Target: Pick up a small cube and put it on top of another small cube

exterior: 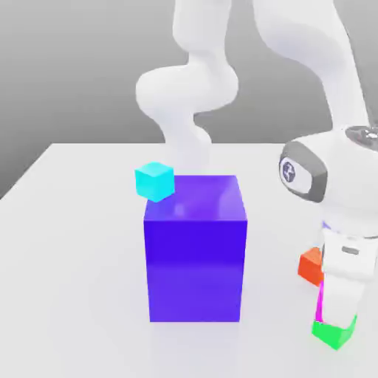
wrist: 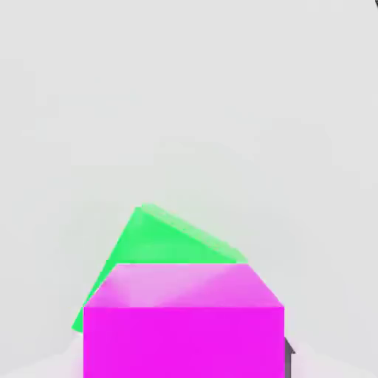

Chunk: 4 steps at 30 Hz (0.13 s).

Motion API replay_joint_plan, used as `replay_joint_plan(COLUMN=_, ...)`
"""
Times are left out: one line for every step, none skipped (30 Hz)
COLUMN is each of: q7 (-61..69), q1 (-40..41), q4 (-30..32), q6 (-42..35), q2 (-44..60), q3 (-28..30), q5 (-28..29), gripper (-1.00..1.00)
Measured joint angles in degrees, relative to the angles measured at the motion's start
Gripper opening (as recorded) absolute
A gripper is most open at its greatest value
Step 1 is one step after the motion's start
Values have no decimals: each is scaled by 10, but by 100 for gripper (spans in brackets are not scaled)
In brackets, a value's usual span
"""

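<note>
The magenta cube (wrist: 183, 332) sat on top of the green cube (exterior: 336, 332), turned at a slight angle to it. The hand (exterior: 334, 308) stood directly over the green cube; whether its fingers were spread or pinching could not be made out. Judging by this, the placing step was at its end. An orange-red cube (exterior: 311, 266) lay just behind the green cube. The next move called for a straight lift clear, without nudging the stack.
</note>
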<state>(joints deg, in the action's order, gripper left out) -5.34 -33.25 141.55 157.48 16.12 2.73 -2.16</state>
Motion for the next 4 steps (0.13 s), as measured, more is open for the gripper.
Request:
replay_joint_plan(q7=0, q1=0, q4=0, q6=0, q2=0, q3=0, q5=0, gripper=100)
replay_joint_plan(q7=0, q1=0, q4=0, q6=0, q2=0, q3=0, q5=0, gripper=100)
replay_joint_plan(q7=-3, q1=-5, q4=-2, q6=6, q2=7, q3=-3, q5=2, gripper=100)
replay_joint_plan(q7=-6, q1=-8, q4=-2, q6=0, q2=1, q3=-3, q5=4, gripper=100)
